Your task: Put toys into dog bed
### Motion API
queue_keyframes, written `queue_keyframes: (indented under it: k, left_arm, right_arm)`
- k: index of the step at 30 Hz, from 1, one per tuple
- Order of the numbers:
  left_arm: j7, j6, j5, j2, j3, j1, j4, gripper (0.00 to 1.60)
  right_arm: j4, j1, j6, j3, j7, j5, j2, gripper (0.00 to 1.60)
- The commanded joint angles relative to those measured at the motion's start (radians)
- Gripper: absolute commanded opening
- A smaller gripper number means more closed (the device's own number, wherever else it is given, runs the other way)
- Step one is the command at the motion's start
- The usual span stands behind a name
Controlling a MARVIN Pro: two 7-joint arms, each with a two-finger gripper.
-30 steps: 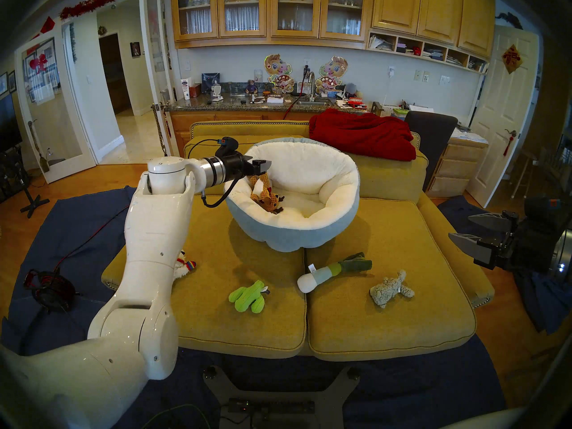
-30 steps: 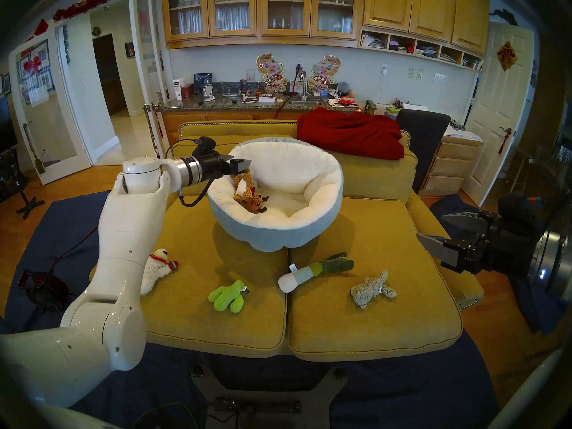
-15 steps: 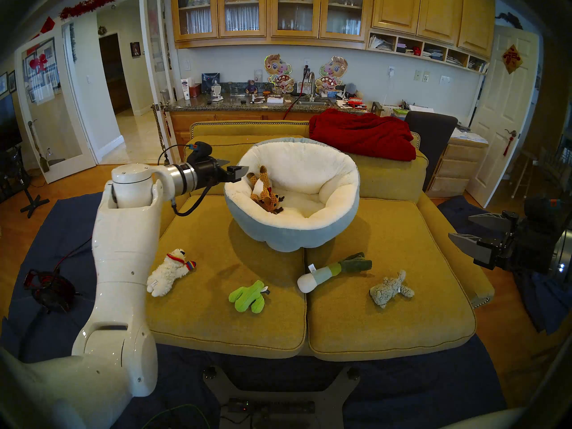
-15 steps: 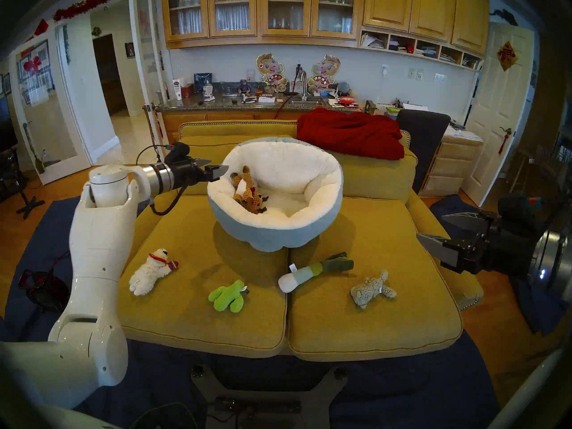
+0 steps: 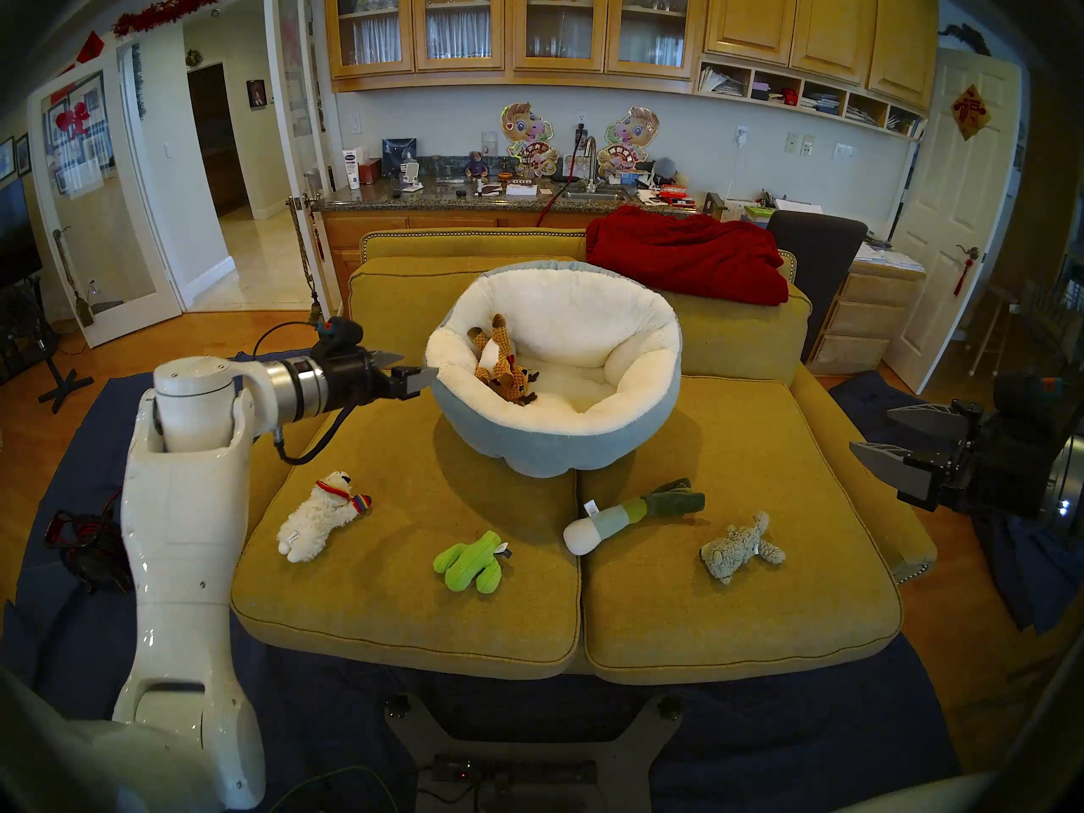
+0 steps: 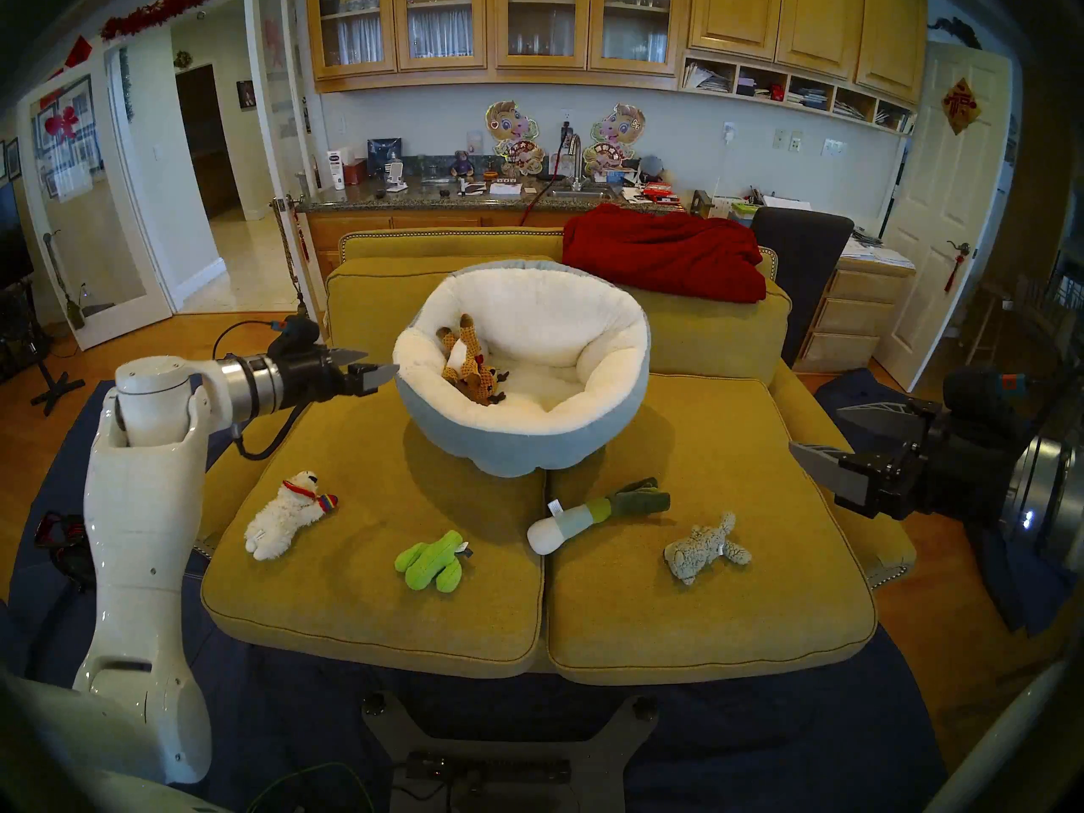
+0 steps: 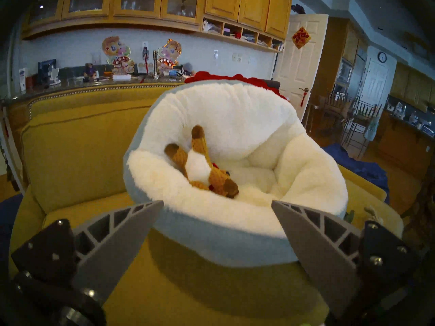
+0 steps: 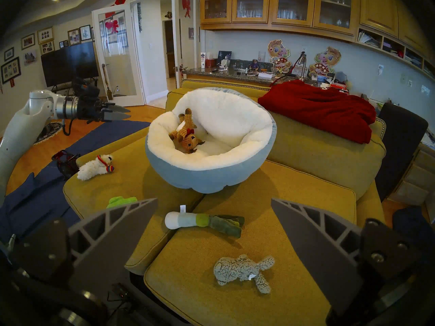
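The blue-grey dog bed with cream fleece lining stands on the yellow sofa. The brown-tan reindeer lies inside it against the left wall; it also shows in the left wrist view. My left gripper is open and empty, just left of the bed's rim. The white lamb, lime-green cactus, white-and-green leek and grey-beige fuzzy animal lie on the seat cushions in front of the bed. My right gripper is open and empty, off the sofa's right edge.
A red blanket lies on the sofa back behind the bed. A dark chair stands at the back right. A blue sheet covers the floor around the sofa, with a cable bundle at the left.
My left gripper drew back left and down out of the bed. The lamb came into view. The right arm has not moved.
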Motion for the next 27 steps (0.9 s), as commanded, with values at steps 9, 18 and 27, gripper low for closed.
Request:
queue_keyframes:
  k: [9,18,27]
  left_arm:
    - [-0.103,0.079,0.025,0.018,-0.228,0.251,-0.220,1.60]
    - [-0.066,0.057,0.062,0.002,-0.252,0.411,-0.356,1.60]
    - [0.000,0.033,0.126,-0.019,-0.207,0.411,-0.353,1.60]
  right_arm:
    - [0.000,0.004,-0.001,0.014,-0.001,-0.002,0.003,1.60]
    - [-0.001,0.003,0.000,0.017,0.000,-0.002,0.003,1.60]
    - [-0.001,0.002,0.001,0.020,0.001,-0.002,0.004,1.60]
